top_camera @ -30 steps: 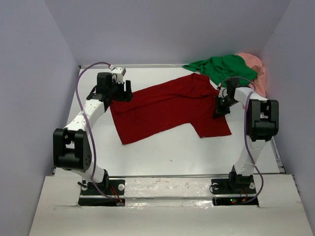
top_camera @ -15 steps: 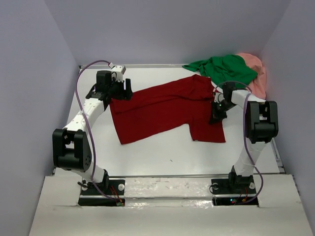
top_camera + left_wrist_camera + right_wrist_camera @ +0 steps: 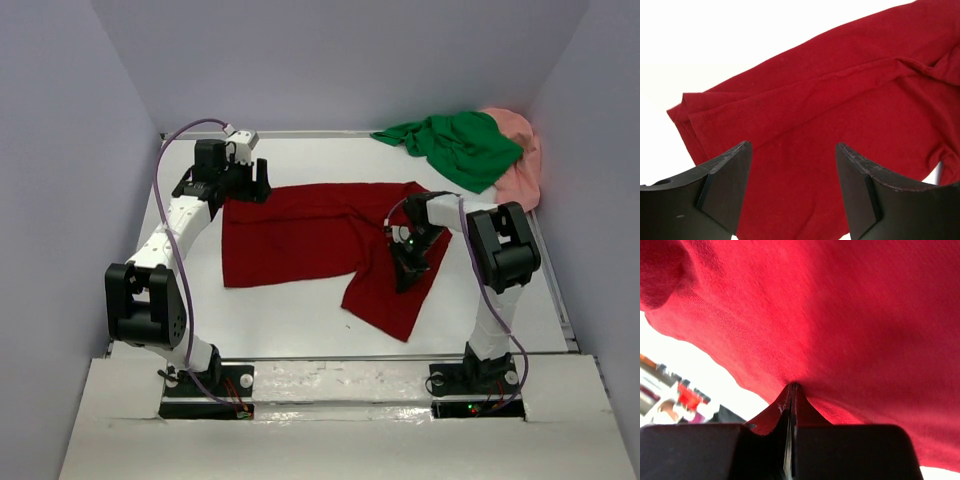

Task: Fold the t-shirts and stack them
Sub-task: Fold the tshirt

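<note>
Dark red t-shirt [image 3: 295,235]: spread on the white table [image 3: 300,325], left of centre to right of centre. No writing can be read on it in any view.
Long axis: runs left to right across the table. The left part lies flat with a straight left edge. The right part bends toward the near edge and ends in a drooping point.
Left gripper [image 3: 792,147]: fingers spread apart with nothing between them. It sits over the shirt's far left corner, and folded hem layers show below. It does not touch the cloth.
Right gripper [image 3: 791,387]: fingers pressed together, pinching a ridge of the red cloth. In the top view it sits on the bent right part of the shirt.
Green t-shirt [image 3: 460,145]: crumpled in the far right corner, near the red shirt's far right end.
Salmon pink t-shirt [image 3: 522,165]: bunched under and to the right of the green one, against the right wall.
Open room: bare table shows left of the shirt, along the near edge in front of it, across the far side, and right of the right arm.
</note>
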{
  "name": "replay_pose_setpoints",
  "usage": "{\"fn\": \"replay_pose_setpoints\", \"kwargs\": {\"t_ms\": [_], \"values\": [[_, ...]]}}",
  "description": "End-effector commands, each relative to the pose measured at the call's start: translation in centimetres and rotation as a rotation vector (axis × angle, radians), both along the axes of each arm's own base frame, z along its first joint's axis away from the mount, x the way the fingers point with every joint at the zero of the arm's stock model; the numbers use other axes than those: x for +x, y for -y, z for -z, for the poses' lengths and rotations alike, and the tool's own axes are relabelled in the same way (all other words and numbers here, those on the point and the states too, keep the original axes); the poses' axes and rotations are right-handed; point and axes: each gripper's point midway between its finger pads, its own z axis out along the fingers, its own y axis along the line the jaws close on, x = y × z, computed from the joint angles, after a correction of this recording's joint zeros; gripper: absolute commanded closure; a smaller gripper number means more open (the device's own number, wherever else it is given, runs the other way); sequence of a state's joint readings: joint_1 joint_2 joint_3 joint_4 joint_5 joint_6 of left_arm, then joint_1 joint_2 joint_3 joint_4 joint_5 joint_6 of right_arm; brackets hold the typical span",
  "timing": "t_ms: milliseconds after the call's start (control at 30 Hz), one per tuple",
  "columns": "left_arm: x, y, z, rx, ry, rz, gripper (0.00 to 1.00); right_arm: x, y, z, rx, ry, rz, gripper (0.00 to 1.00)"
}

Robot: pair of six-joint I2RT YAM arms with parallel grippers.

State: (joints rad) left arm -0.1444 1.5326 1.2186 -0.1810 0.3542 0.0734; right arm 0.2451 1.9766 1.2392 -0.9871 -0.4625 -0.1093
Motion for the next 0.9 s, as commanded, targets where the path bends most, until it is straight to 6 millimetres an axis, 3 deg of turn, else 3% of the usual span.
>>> {"fn": "replay_pose_setpoints", "kwargs": {"t_ms": [0,267,433,567,767,867], "values": [[-0.5,0.5,-2.8,0.003,0.056,0.047,0.23,-3.1,-0.1,2.5,-0.065,-0.082,-0.106,1.0],[-1.7,0.4,-1.7,0.041,0.019,0.086,0.23,-0.6,2.2,2.7,-0.201,0.044,-0.156,1.0],[-1.9,0.6,-2.6,0.036,0.035,0.104,0.23,2.0,4.2,1.4,-0.325,0.176,-0.172,1.0],[-1.7,0.8,-3.7,0.029,0.048,0.111,0.22,3.7,7.1,-0.2,-0.464,0.288,-0.196,1.0],[-1.5,1.1,-5.0,0.016,0.061,0.121,0.22,3.9,10.4,-1.9,-0.543,0.314,-0.175,1.0],[-1.4,1.4,-5.2,0.007,0.058,0.128,0.22,3.0,10.9,-2.3,-0.521,0.296,-0.159,1.0]]}}
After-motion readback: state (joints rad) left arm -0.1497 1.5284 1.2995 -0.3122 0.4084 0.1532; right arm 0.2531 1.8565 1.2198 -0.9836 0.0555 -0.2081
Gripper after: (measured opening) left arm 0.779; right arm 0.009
